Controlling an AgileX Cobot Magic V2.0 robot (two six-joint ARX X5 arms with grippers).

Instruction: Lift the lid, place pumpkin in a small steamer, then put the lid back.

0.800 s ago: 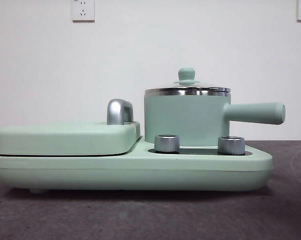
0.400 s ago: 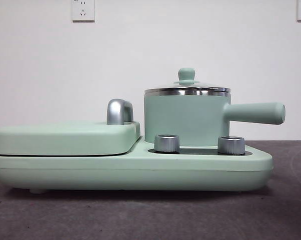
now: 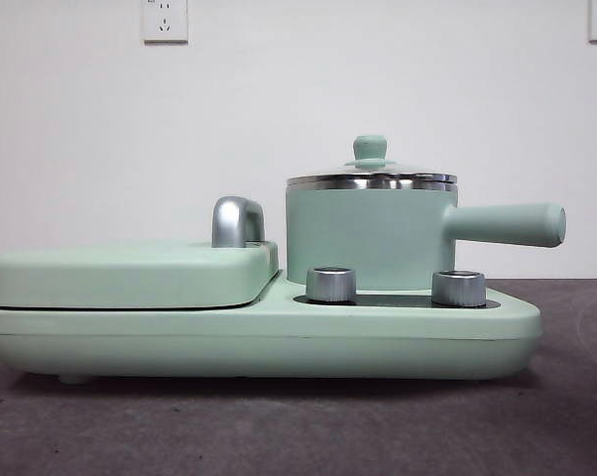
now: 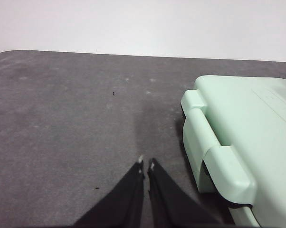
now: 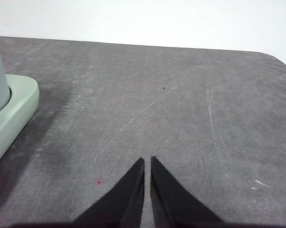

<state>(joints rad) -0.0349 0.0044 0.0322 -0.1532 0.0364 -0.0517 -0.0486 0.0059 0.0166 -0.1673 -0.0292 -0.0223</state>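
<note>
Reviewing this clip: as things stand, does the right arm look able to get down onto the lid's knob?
Probably yes. The lid sits on the small steamer with its knob bare and nothing above it in the front view. The right gripper, jaws shut, hangs over bare table beside the base appliance, holding nothing.

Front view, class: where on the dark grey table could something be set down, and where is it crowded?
Free: the dark grey table in front of the mint-green base appliance. Crowded: its top, carrying the flat griddle cover and lidded mint-green pot.
</note>
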